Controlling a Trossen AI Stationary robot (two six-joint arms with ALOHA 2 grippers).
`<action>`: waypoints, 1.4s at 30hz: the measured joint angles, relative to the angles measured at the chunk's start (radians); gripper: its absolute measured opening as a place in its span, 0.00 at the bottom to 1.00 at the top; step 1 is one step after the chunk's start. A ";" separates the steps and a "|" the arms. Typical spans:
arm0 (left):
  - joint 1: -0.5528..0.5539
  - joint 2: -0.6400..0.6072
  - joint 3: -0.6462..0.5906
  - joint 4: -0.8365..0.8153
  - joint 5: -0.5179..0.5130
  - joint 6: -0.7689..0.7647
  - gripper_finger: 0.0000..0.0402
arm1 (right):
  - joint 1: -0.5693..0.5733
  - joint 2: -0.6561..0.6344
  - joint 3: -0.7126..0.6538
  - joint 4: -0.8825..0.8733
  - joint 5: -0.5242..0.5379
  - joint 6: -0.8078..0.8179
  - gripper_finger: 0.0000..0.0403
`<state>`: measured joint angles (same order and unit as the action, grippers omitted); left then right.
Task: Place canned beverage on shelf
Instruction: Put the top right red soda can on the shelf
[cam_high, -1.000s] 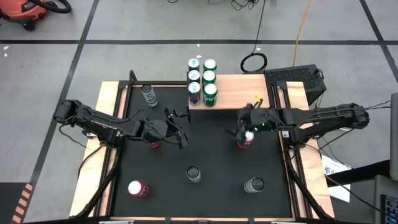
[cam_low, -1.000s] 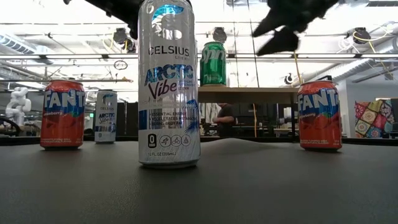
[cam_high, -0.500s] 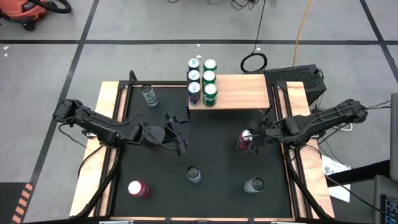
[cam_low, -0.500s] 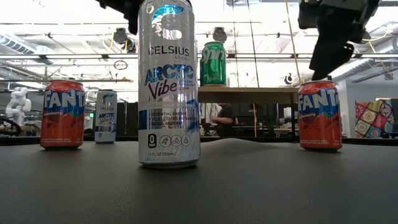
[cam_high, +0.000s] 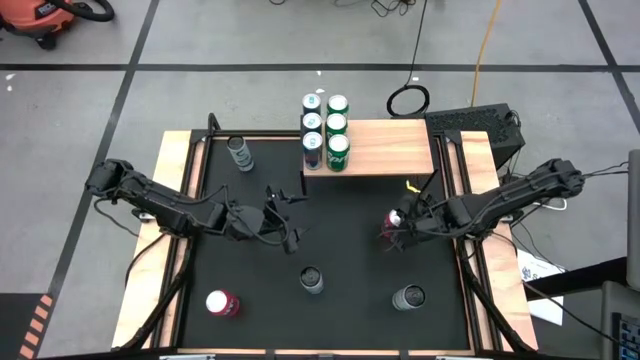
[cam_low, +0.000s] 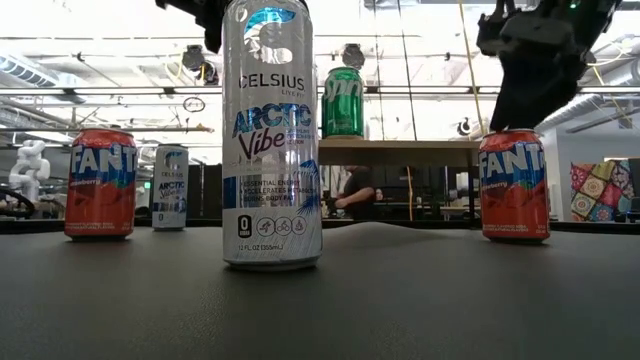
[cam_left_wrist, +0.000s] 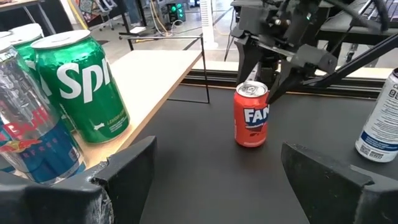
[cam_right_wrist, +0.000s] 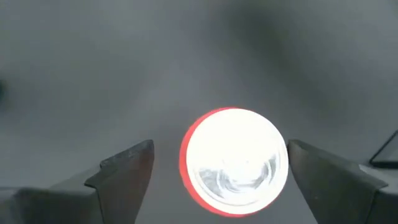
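Note:
A red Fanta can (cam_high: 392, 226) stands upright on the black mat right of centre. It also shows in the right wrist view (cam_right_wrist: 233, 162), the left wrist view (cam_left_wrist: 252, 116) and the low view (cam_low: 514, 185). My right gripper (cam_high: 402, 228) hangs open just above the can's top, pointing down with a finger on either side, touching nothing. My left gripper (cam_high: 287, 217) is open and empty left of centre. The light-wood shelf (cam_high: 385, 150) stands at the far edge and carries several cans at its left end (cam_high: 325, 130).
A Celsius can (cam_high: 312, 280) stands near centre, a grey can (cam_high: 408, 297) at the near right, a red can (cam_high: 221, 303) at the near left and a Celsius can (cam_high: 240, 152) at the far left. Another Fanta can (cam_low: 100, 183) shows at the low view's left. Wooden rails edge the mat.
My right gripper has drawn back toward the table's right and near edges. It has tipped from a slant to point down and has come lower over the Fanta can. The can has stayed in place.

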<state>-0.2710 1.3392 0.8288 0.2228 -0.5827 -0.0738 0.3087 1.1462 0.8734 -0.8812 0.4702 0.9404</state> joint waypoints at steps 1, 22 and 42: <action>0.000 0.000 0.000 -0.001 0.000 0.000 0.85 | 0.001 0.012 0.000 -0.009 0.005 0.020 0.88; 0.000 0.055 0.000 0.012 0.019 0.000 0.85 | 0.019 0.088 -0.002 0.075 -0.042 -0.043 0.68; 0.031 0.208 0.000 0.254 0.367 0.036 0.86 | 0.086 0.113 0.180 0.548 0.020 -0.615 0.69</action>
<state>-0.2405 1.5475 0.8288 0.4770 -0.2156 -0.0380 0.3950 1.2593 1.0537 -0.3328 0.4899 0.3257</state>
